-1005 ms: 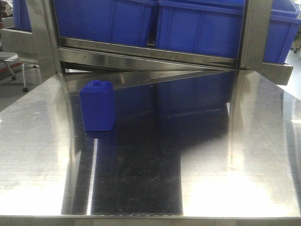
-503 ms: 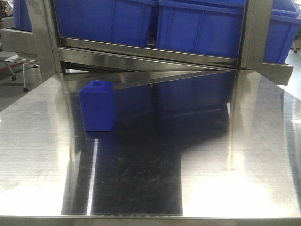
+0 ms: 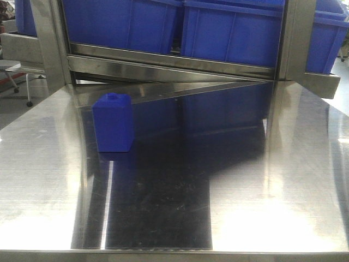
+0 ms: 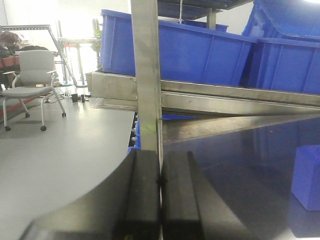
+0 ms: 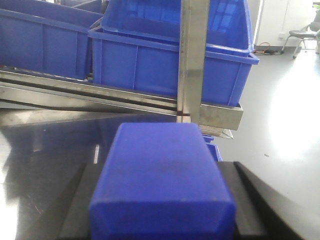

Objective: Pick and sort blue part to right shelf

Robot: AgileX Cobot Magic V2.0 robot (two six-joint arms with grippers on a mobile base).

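My right gripper (image 5: pixel 162 205) is shut on the blue part (image 5: pixel 161 165), a solid-blue block that fills the gap between the black fingers (image 5: pixel 247 200), held well above the steel table. The right shelf (image 5: pixel 192 65), a stainless rack with large blue bins (image 5: pixel 145 65), stands just beyond it. My left gripper (image 4: pixel 161 182) is shut and empty, its pads pressed together, facing a rack post (image 4: pixel 147 75). Neither gripper shows in the front view.
Another blue block with a round neck (image 3: pixel 113 123) stands upright on the mirror-like steel table (image 3: pixel 245 180) at the left; it also shows at the right edge of the left wrist view (image 4: pixel 306 177). Blue bins (image 3: pixel 229 30) line the rack behind. An office chair (image 4: pixel 30 85) stands at the far left.
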